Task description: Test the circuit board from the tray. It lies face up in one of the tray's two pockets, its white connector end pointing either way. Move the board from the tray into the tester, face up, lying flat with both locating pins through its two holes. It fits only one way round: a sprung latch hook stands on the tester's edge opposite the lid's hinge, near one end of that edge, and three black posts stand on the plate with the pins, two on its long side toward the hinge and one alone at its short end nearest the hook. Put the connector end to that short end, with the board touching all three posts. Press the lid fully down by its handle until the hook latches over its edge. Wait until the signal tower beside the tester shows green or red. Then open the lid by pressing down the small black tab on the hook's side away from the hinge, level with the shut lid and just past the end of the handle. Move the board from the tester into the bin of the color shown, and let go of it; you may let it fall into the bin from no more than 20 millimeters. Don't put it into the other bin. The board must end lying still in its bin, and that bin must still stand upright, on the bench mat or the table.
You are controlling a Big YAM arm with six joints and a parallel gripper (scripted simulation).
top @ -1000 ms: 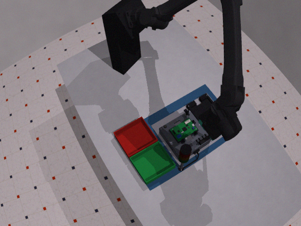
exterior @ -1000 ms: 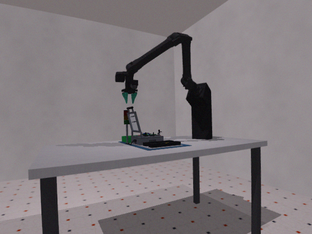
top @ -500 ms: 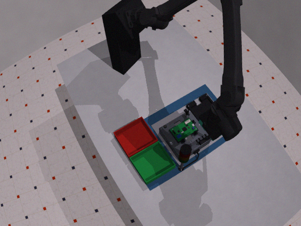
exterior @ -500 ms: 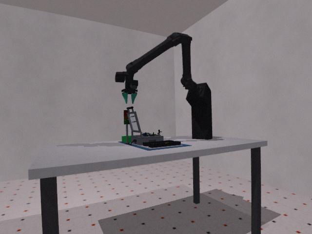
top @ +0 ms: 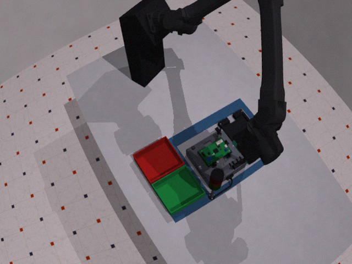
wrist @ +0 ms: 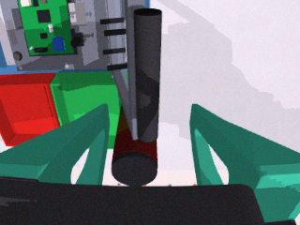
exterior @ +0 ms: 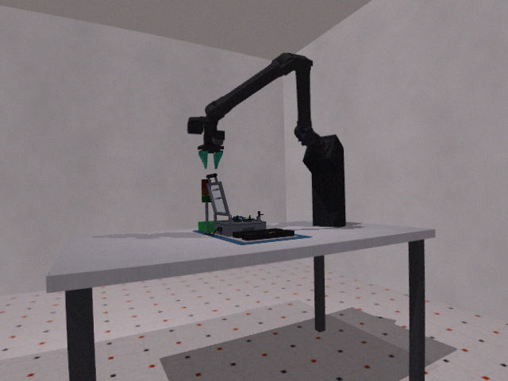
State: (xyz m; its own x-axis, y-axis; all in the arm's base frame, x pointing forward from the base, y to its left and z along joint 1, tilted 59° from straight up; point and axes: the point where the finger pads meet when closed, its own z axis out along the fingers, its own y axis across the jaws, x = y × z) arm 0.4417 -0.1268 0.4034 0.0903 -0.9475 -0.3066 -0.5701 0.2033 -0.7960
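1. Top view: pale tiled floor with red and dark dots, a grey table (top: 119, 93) on it, and a blue bench mat (top: 181, 217) on the table. A red bin (top: 157, 159) and a green bin (top: 177, 190) sit touching side by side at the mat's left. Right beside them is the grey tester (top: 196, 166) with the green circuit board (top: 214, 152) lying face up on its plate. The signal tower (top: 216, 178) stands at the tester's near corner, next to the green bin. The arm's (top: 270, 71) wrist hangs over the tester's right side and hides the tray there.

2. Exterior view: plain grey walls, and the table on dark legs. The tester's lid (exterior: 218, 198) stands raised, nearly upright, like a little ladder. The gripper (exterior: 210, 160) hovers in the air just above the lid's top handle, teal fingers pointing down, touching nothing. The black tray (exterior: 262, 233) lies on the mat in front of the tester.

3. Wrist view: looking straight down, the two teal fingers stand partway apart with nothing between them. The lid's black handle (wrist: 145, 75) runs up the middle of the shot, and the tower's top sits right below. The board is at upper left in the tester, the bins beneath it.
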